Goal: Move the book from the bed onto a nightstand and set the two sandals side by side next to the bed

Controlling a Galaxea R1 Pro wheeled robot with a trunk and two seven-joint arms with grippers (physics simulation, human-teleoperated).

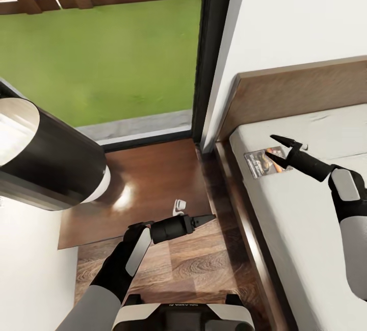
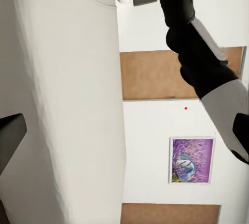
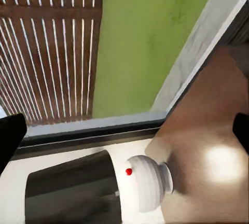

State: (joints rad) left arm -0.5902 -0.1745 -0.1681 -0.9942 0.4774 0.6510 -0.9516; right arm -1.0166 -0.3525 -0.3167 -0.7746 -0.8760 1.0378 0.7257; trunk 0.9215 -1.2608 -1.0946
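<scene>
One book (image 1: 262, 161) lies on the bed (image 1: 306, 229) mattress, right of frame centre. The right gripper (image 1: 278, 148) hovers at its right edge, fingers spread. The left gripper (image 1: 208, 218), lower centre above the nightstand (image 1: 153, 188), has fingers pressed together.
</scene>
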